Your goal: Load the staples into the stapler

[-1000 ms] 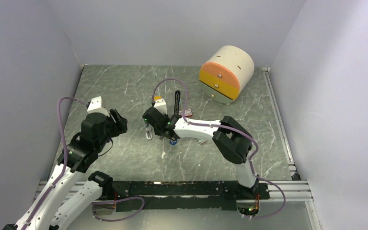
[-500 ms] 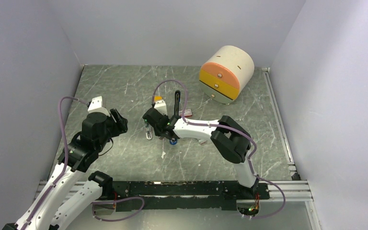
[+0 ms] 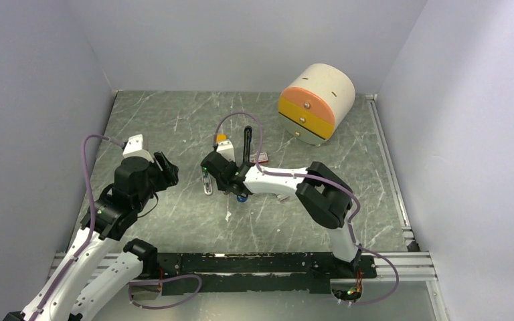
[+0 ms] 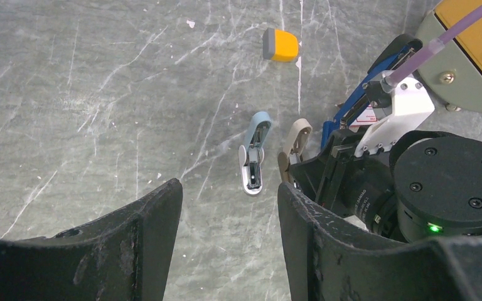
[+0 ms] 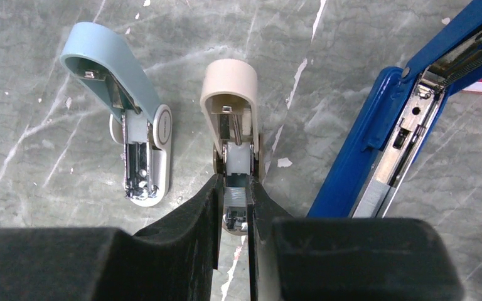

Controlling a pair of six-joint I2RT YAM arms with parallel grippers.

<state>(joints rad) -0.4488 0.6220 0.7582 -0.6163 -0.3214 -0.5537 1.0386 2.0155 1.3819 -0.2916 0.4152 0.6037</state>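
Three staplers lie open side by side in the right wrist view: a light-blue one [image 5: 122, 94], a beige stapler [image 5: 231, 94] and a larger blue one [image 5: 383, 132]. My right gripper [image 5: 235, 188] is shut on the staples [image 5: 236, 197], a small silver ribbed block held right over the beige stapler's open channel. In the top view this gripper [image 3: 214, 164] is at mid-table. My left gripper [image 4: 229, 207] is open with nothing between its fingers. It hovers over bare table, left of the staplers [image 4: 254, 153].
An orange-yellow little block [image 3: 221, 138] lies just beyond the staplers. A red-and-white box [image 3: 262, 158] sits to their right. A round cream drawer unit with orange and yellow fronts [image 3: 316, 103] stands at the back right. Walls close in the table [image 3: 174, 120] on both sides.
My right gripper has edged slightly down and to the near right with the staples still in it. The left arm has not moved.
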